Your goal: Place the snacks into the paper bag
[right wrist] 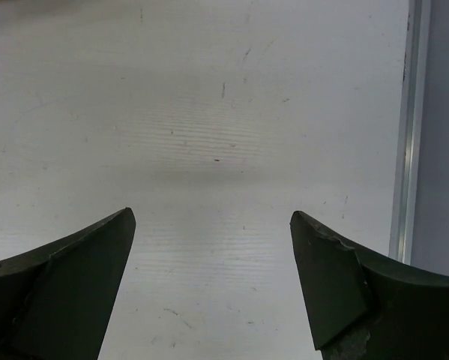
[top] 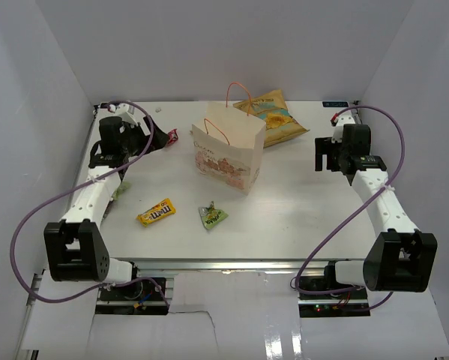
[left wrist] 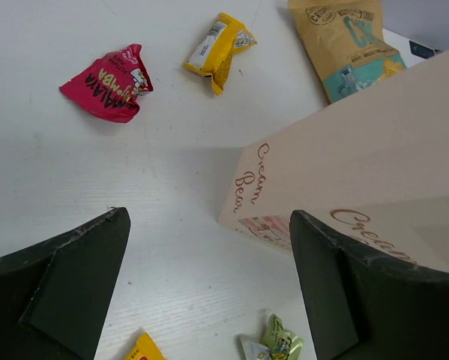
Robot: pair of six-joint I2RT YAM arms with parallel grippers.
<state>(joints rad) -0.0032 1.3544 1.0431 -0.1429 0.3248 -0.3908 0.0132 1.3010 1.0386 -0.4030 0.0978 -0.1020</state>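
Observation:
The beige paper bag (top: 228, 148) stands upright mid-table, orange handles up; the left wrist view shows its side (left wrist: 359, 161). The large yellow chip bag (top: 275, 116) lies behind it and also shows in the left wrist view (left wrist: 348, 41). The M&M's packet (top: 157, 214) and green packet (top: 213, 216) lie in front. The red-pink packet (top: 170, 136) lies left of the bag, also in the left wrist view (left wrist: 108, 82). A further small yellow packet (left wrist: 218, 51) lies beside it. My left gripper (top: 153, 140) (left wrist: 209, 217) is open and empty, above the table left of the bag. My right gripper (top: 325, 154) (right wrist: 209, 214) is open and empty over bare table.
White enclosure walls stand on three sides. The table's right edge rail (right wrist: 404, 150) runs close beside the right gripper. Purple cables (top: 29, 217) loop from both arms.

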